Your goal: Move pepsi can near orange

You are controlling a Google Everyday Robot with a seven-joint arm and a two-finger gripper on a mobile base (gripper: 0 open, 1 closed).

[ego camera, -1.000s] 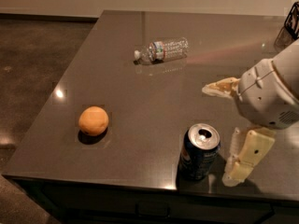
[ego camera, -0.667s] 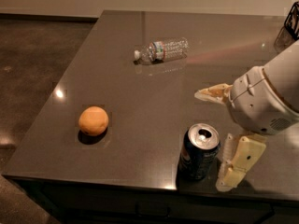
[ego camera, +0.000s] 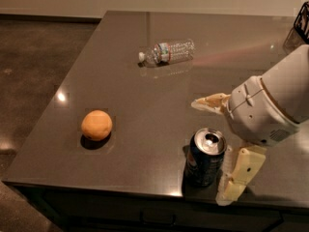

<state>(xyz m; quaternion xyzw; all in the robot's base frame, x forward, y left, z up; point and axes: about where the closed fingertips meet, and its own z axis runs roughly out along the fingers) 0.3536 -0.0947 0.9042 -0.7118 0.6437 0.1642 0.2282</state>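
Since a second ago the claw (ego camera: 208,151) has slid left toward the can (ego camera: 204,164) and dropped a little toward the counter's front edge. The can, the orange and the bottle lie where they did.

The claw is open, its two pale fingers spread wide and gripping nothing. The far finger (ego camera: 210,103) points left, further back on the counter (ego camera: 145,129) than the can and apart from it. The near finger (ego camera: 240,174) hangs just right of the can, its tip close to the front edge. Whether it touches the can's side I cannot tell.

The can stands upright at the mouth of the claw, between the two fingertips and nearer the near finger than the far one. The white wrist housing (ego camera: 263,112) is to its right and a bit behind. The can is close to the front edge of the counter, silver top up.

The orange (ego camera: 96,125) sits well to the left of the can, apart from everything. The bottle (ego camera: 169,52) lies on its side far back, cap to the left, well away from both claw and can.
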